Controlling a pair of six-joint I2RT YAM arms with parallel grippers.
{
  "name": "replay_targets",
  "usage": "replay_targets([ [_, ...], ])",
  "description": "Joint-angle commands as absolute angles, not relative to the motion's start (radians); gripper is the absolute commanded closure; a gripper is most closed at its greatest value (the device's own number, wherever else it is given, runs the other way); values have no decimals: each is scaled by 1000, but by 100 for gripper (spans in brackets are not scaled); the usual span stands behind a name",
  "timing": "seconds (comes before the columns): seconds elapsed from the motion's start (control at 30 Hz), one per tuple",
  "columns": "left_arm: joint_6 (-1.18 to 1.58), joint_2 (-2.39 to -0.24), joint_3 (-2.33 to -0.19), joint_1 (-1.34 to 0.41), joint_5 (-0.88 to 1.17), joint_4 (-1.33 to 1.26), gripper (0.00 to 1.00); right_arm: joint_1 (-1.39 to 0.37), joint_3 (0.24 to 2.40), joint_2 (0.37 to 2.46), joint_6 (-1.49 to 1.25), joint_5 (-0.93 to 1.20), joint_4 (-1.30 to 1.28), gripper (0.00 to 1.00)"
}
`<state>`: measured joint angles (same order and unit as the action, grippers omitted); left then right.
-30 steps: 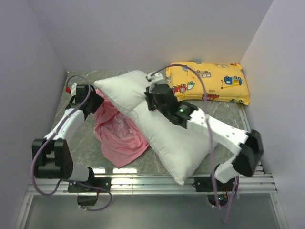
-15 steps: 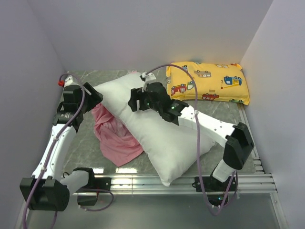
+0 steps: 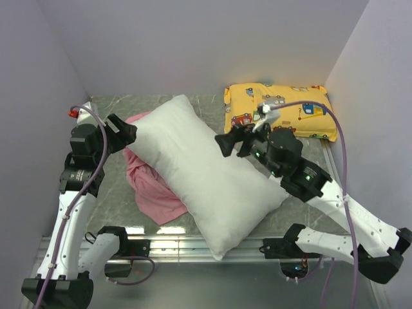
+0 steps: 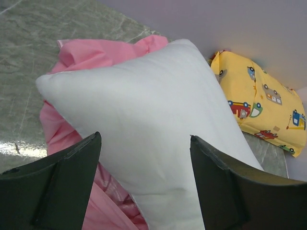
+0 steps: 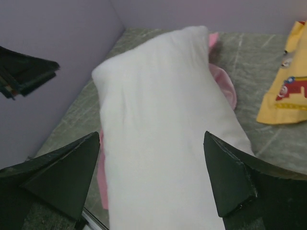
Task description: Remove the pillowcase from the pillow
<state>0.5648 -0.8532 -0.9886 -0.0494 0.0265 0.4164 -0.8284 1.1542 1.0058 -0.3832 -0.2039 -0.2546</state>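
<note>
The plump white pillow (image 3: 193,174) lies bare and diagonal across the table, from the back left to the front edge. The crumpled pink pillowcase (image 3: 151,193) lies partly under its left side, with a bit showing at the far corner (image 4: 91,52). My left gripper (image 3: 125,134) hovers by the pillow's far-left corner, open and holding nothing (image 4: 145,136). My right gripper (image 3: 230,143) hangs above the pillow's right edge, also open and holding nothing (image 5: 151,134). Both wrist views look down on the pillow (image 5: 158,96).
A yellow vehicle-print pillow (image 3: 280,111) lies at the back right against the wall. Purple walls close in the left, back and right. The metal rail (image 3: 206,248) runs along the front edge, and the pillow's near corner overhangs it.
My right gripper let go of the pillow and drew back to the right. The left gripper opened wider and rose. The pillow settled flat over the pillowcase.
</note>
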Motion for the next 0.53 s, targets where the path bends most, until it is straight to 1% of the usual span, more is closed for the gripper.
replay_targets([
  [0.0, 535, -822, -1000, -51, 64, 388, 20, -815, 1047, 924, -406, -299, -330, 5],
  [0.13, 531, -795, -983, -51, 74, 374, 20, -808, 1000, 865, -411, -328, -350, 3],
  [0.33, 537, -793, -977, -51, 84, 367, 20, -807, 1002, 859, -403, -331, -360, 3],
  [0.5, 555, -795, -985, -51, 55, 362, 21, -807, 1009, 870, -399, -327, -362, 3],
])
